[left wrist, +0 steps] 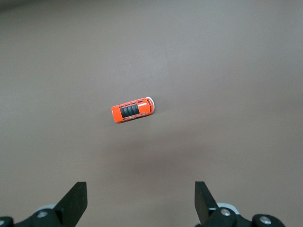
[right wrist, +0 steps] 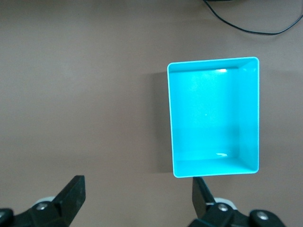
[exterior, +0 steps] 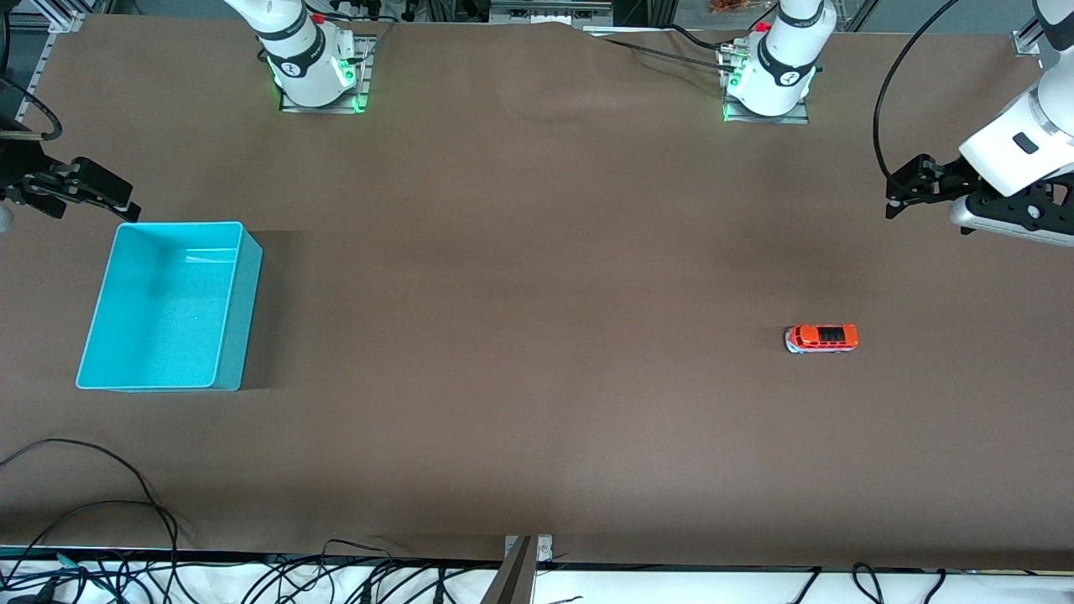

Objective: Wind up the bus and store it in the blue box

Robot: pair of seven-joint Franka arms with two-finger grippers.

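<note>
The bus (exterior: 822, 338), a small orange-red toy van with dark roof windows, stands on the brown table toward the left arm's end; it also shows in the left wrist view (left wrist: 133, 109). The blue box (exterior: 109, 294), a turquoise bin, stands empty toward the right arm's end and shows in the right wrist view (right wrist: 175, 118). My left gripper (exterior: 896, 201) hangs open and empty high above the table, apart from the bus (left wrist: 140, 198). My right gripper (exterior: 126, 210) hangs open and empty high above the table near the box's far side.
Both my arms reach in from the table's two short ends. Loose black cables (exterior: 101, 503) lie at the table's near edge by the right arm's end. A metal bracket (exterior: 520, 562) sits at the near edge's middle.
</note>
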